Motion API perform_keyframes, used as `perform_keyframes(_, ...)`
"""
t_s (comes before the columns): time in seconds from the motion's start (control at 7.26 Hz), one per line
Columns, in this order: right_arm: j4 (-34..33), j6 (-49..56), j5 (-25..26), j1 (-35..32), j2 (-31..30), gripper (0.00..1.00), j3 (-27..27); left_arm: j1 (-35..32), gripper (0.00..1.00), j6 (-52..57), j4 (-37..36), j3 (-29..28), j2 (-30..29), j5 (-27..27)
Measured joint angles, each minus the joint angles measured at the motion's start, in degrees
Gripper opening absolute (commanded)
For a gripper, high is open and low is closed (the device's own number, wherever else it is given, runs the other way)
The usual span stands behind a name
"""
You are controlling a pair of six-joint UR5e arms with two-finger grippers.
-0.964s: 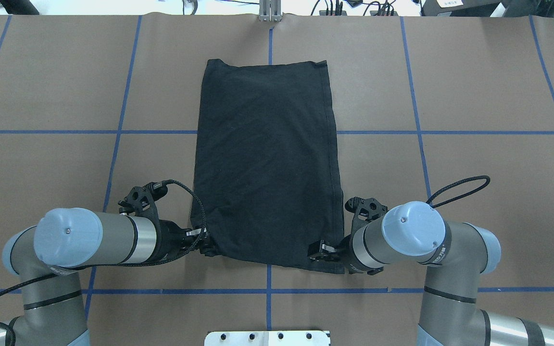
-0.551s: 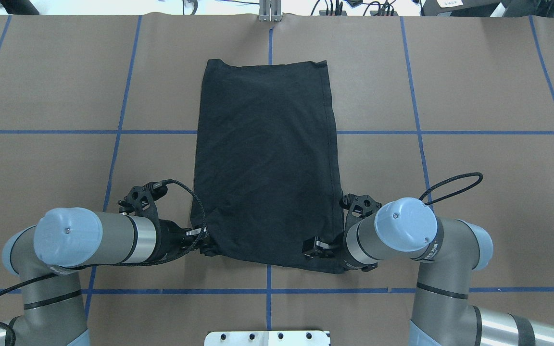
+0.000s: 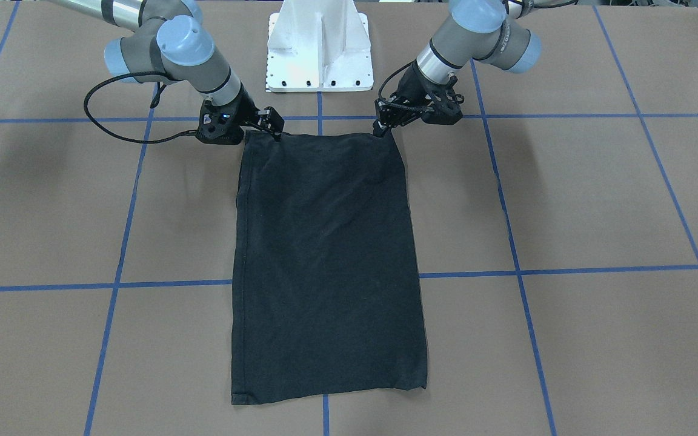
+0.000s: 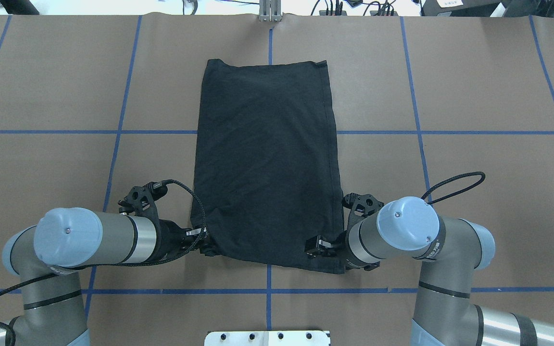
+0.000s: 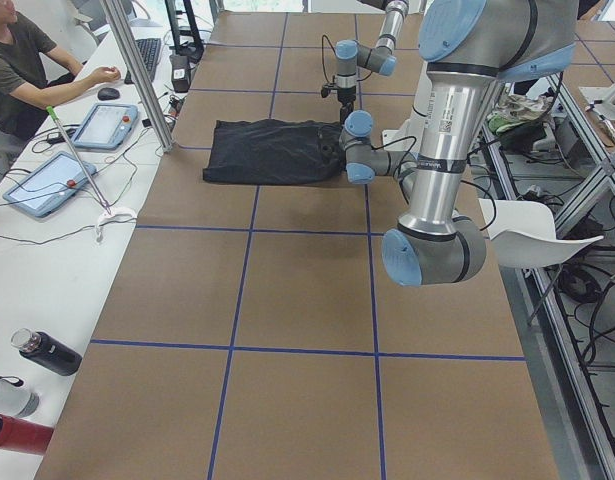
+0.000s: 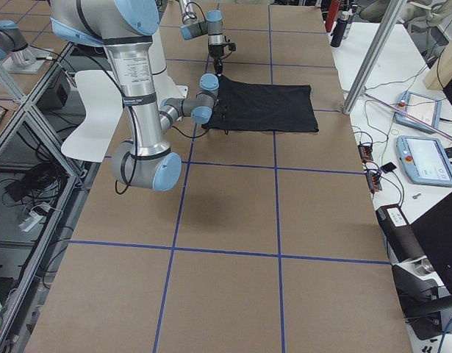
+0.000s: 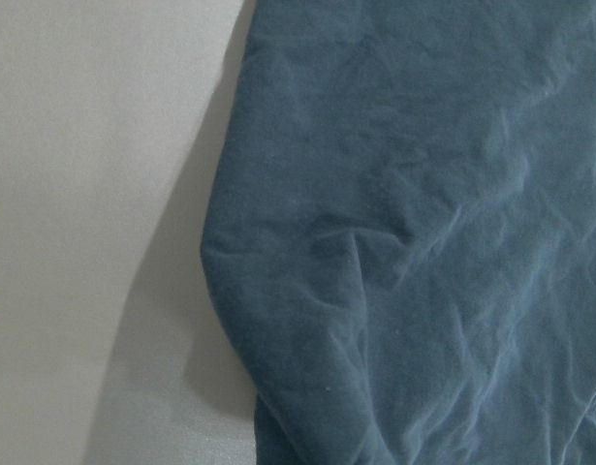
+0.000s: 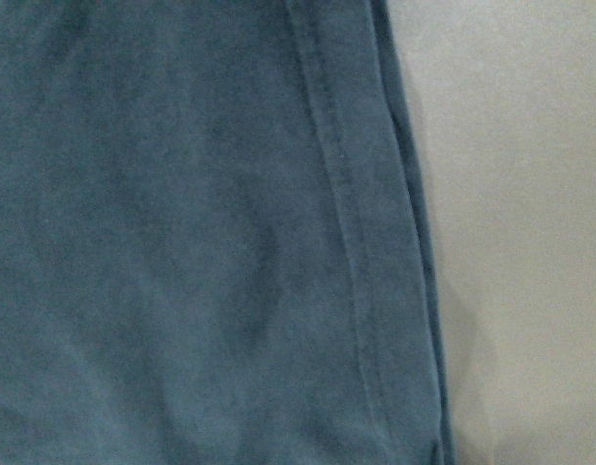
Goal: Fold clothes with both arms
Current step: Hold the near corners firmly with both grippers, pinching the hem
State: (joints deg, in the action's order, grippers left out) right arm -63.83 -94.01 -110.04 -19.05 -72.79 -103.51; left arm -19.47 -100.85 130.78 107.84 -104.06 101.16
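Black T-shirt (image 4: 267, 158), logo and sleeves out of sight.

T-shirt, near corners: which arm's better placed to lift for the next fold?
Left, clearly. The right gripper overlaps the T-shirt at its near corner; the left gripper holds its corner. Left jaws closed, right jaws open.

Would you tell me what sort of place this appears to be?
Probably a robotics lab: a left arm and right arm at a table gridded with blue tape, teach pendants on a side bench, a person seated there.
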Motion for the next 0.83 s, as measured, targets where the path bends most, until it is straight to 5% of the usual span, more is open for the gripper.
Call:
perform_keyframes(0.28, -0.08, -0.12, -0.05, 0.00, 0.03, 0.68, 0.11, 0.02, 0.00, 0.04, 0.00, 0.00, 0.00, -0.02)
perform_keyframes(0.83, -0.15, -0.42, 0.14, 0.13, 0.15, 0.36, 0.00, -0.12, 0.00, 0.04, 0.00, 0.00, 0.00, -0.09)
